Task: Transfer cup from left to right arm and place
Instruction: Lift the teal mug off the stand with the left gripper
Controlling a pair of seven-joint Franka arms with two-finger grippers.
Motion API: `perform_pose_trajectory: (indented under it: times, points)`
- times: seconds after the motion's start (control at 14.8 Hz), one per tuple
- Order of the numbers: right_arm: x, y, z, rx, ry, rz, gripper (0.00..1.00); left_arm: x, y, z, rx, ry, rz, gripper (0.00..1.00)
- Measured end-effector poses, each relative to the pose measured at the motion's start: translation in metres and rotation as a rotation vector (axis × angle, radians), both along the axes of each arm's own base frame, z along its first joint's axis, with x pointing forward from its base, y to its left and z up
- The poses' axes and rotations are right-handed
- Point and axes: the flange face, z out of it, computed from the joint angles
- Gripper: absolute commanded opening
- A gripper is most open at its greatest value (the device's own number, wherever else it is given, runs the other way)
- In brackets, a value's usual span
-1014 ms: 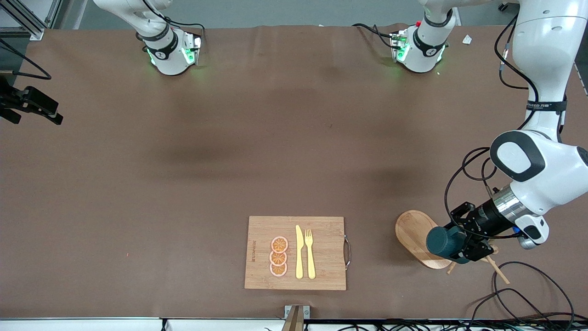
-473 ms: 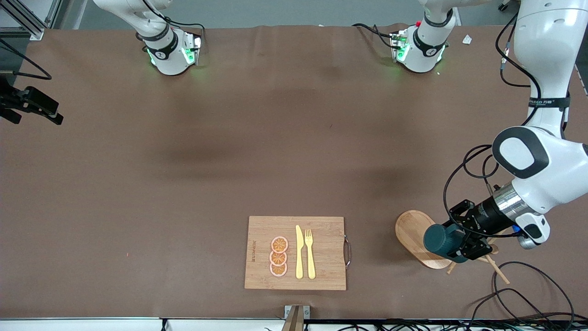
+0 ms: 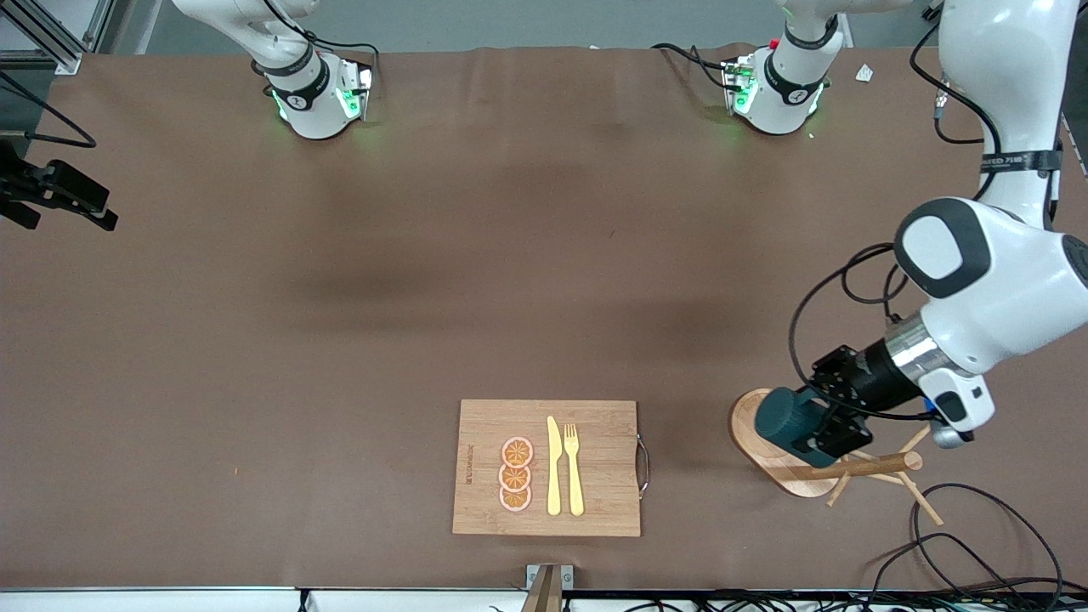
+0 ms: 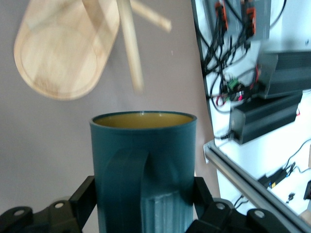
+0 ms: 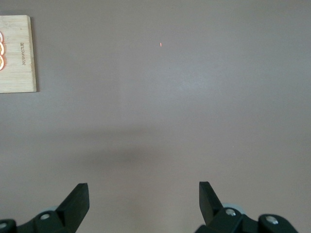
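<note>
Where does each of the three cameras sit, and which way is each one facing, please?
Front view: high across the table, facing both bases; the left arm holds the cup over the wooden stand.
Left wrist view: on the left arm, looking past its hand, shut on the cup, toward the stand.
Right wrist view: on the right arm, looking down past its open hand at bare table and a corner of the cutting board.
Shared: front and left wrist show cup and stand; front and right wrist show the cutting board.

Cup (image 3: 789, 418): dark teal, ribbed, side handle, yellow-brown interior. Clamped between the left gripper (image 3: 829, 432) fingers, lying roughly on its side, apparently airborne over the wooden stand base (image 3: 752, 425).
</note>
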Motion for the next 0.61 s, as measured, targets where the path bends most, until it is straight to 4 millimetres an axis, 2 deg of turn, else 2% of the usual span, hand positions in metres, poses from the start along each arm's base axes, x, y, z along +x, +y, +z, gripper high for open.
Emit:
perform_pose_trajectory:
  times: [0.34, 0.61]
  points:
    - [0.0, 0.0, 0.0, 0.0, 0.0, 0.0, 1.0, -0.032, -0.118, 0.023, 0.09, 0.001, -0.041, 0.74]
    - [0.0, 0.0, 0.0, 0.0, 0.001, 0.001, 1.0, -0.068, -0.215, 0.017, 0.149, 0.016, -0.035, 0.74]
